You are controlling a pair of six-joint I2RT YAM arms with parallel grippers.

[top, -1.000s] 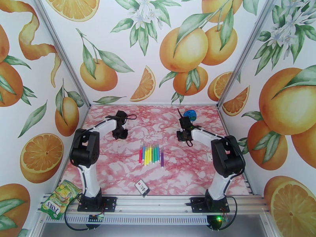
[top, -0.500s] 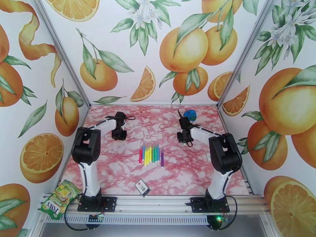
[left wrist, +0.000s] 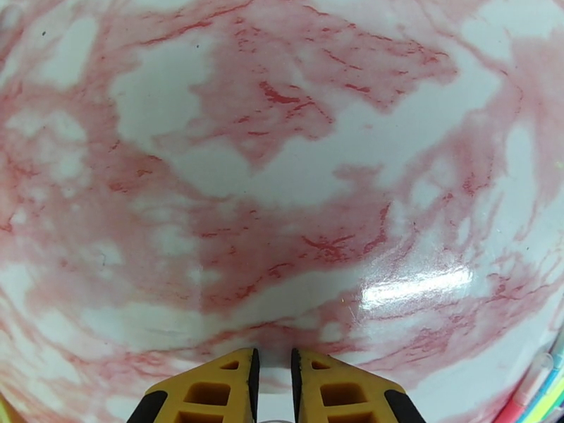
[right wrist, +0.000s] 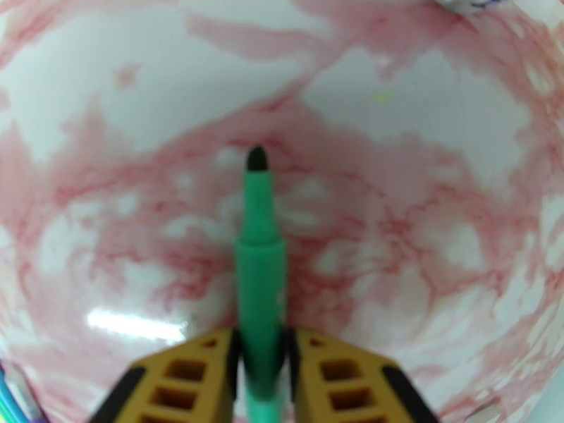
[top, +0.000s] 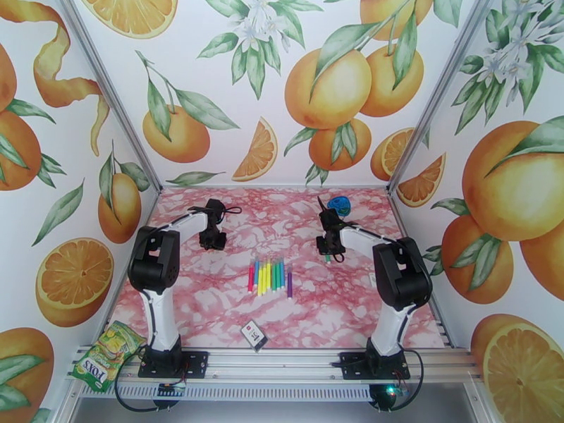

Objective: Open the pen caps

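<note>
- Pink-veined marble tabletop (top: 211, 304) runs under both arms, and the work sits right in the middle of it.
- Left gripper (top: 212, 242) hangs low over bare marble on the far left. Its yellow fingers (left wrist: 204, 389) stand almost together with a thin slit between them, and I cannot tell whether anything small is pinched in there.
- Right gripper (top: 329, 249) mirrors it on the far right, clamped on a green marker pen (right wrist: 259, 276) that runs straight out past the fingertips and points away from the bases.
- Row of thin marker pens (top: 270, 276), pink at one side through to purple at the other, lies between the two grippers and a little nearer the bases. Every barrel runs near-to-far.
- Pink side sits towards the left arm, purple side towards the right. Neither looks clearly nearer, I'd say.
- Either arm's next pick means reaching inward and back, jaws set across a barrel.
- Pen caps on that row are too small to place at one end or the other.
- Dark nib (right wrist: 257, 158) of the green pen is bare, so its cap is off.
</note>
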